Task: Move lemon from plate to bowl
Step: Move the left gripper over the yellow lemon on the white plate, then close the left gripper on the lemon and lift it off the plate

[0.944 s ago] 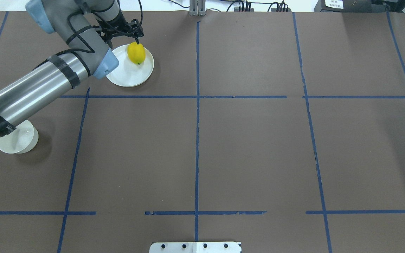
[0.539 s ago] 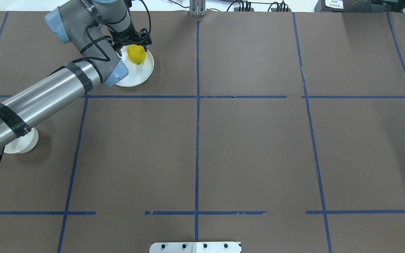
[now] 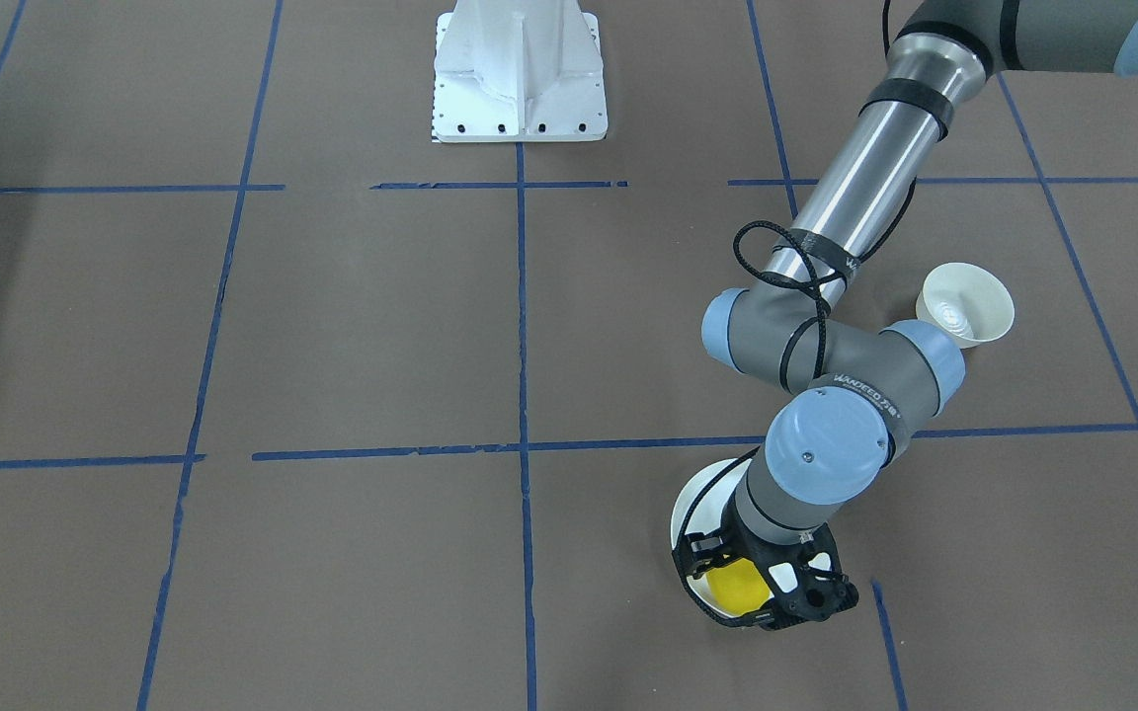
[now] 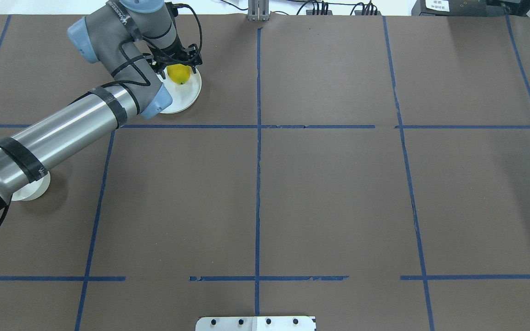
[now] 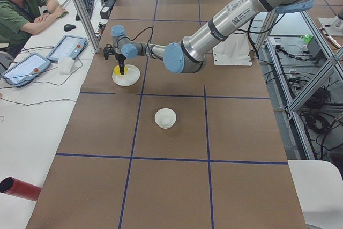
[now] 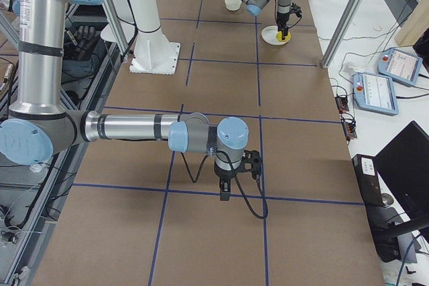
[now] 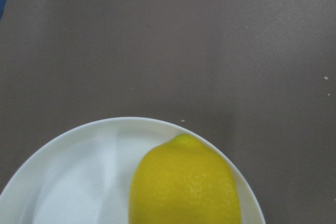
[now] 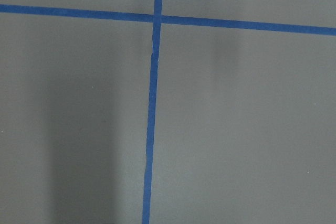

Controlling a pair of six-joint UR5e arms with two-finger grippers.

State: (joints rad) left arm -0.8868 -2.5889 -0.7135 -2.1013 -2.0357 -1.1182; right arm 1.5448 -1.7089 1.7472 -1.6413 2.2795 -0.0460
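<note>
Where the left claw (image 4: 177, 64) hangs low over the plate (image 4: 187, 96), its jaws stand apart, one finger to each side of the lemon (image 4: 179, 75); it has hold of nothing, and contact between fingers and fruit cannot be told. Lemon: bright yellow, lying on its side on the plate, in the half farther from the robot, close to the rim, directly under the claw. Front view: lemon (image 3: 735, 585) seen through the black frame of the claw (image 3: 765, 591), plate rim (image 3: 690, 499) showing beside the wrist. Left wrist view: the lemon (image 7: 184, 187), pointed tip toward the plate's edge (image 7: 79, 177), with no fingers in frame. Bowl (image 3: 964, 301): white, upright on the bench (image 4: 329, 193), well apart from the plate and nearer the robot; from overhead partly hidden under the left forearm. Right claw (image 6: 224, 195): pointing down above the bench near a crossing of blue tape (image 8: 151, 129), well apart from plate, lemon and bowl; its opening cannot be told.
</note>
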